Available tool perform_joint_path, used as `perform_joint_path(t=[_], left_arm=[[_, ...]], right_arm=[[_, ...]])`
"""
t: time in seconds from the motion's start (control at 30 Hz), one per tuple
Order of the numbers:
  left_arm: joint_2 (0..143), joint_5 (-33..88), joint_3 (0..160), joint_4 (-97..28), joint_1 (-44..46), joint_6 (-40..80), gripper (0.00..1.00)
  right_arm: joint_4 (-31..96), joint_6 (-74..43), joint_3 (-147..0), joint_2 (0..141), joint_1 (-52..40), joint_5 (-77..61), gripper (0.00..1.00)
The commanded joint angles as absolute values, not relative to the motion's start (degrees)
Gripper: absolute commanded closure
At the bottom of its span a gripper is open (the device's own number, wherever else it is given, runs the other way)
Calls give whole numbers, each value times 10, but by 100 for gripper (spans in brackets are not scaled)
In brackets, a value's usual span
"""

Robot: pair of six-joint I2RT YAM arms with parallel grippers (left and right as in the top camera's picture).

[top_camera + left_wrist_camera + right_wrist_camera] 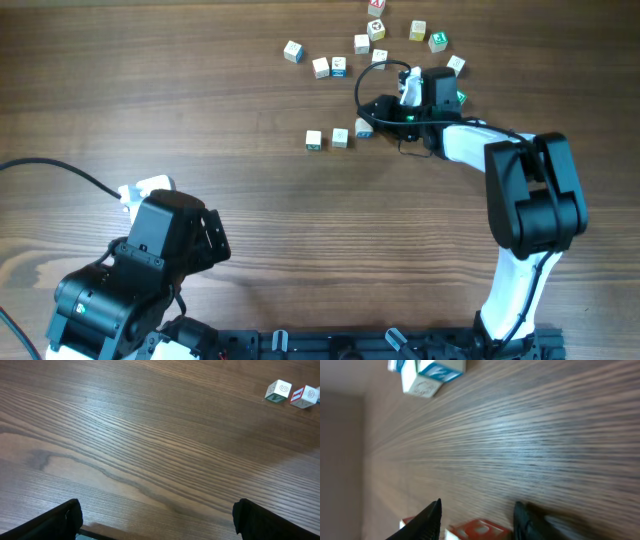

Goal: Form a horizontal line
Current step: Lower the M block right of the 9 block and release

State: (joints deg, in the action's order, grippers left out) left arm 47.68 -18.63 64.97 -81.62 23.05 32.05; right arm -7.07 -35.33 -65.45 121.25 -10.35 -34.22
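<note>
The right gripper [370, 116] works on the horizontal line [338, 138] at mid-table, its half-spread jaws straddling the end cube [363, 129]; whether they grasp it cannot be told. The left gripper [157, 512] hangs wide open, well apart. The next move likely calls for settling that cube level and edge to edge with its neighbours.

Red-topped cube [479, 529] apparently between the right fingers [431, 520], cropped by the bottom edge, lettering illegible.

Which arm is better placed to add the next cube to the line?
Right. The right end effector hangs beside the line, a red-faced cube between its fingers. The left end effector is open but far from all the cubes.
</note>
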Motion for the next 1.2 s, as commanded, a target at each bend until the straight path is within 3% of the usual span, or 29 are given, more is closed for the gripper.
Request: perform_joint_path(t=[0.0, 0.13, 0.3, 0.53, 0.77, 0.9, 1.1, 1.17], left_arm=[[476, -196, 647, -816, 226, 327, 0], [476, -196, 647, -816, 226, 327, 0], [476, -196, 647, -816, 226, 326, 0], [476, -196, 647, -816, 226, 327, 0], [476, -196, 647, -815, 226, 326, 0], [476, -196, 647, -815, 226, 326, 0], [476, -196, 647, -815, 226, 327, 0], [476, -196, 647, -816, 226, 327, 0]], right_arm=[[-15, -340, -630, 1243, -100, -209, 42], [10, -332, -630, 1247, -100, -158, 41], [15, -314, -634, 1247, -100, -166, 31], [150, -270, -691, 1173, -102, -143, 32], [184, -266, -691, 1143, -151, -111, 27], [218, -282, -711, 1138, -194, -19, 18], [307, -312, -767, 1128, -215, 51, 18], [328, -327, -768, 1114, -214, 52, 1]])
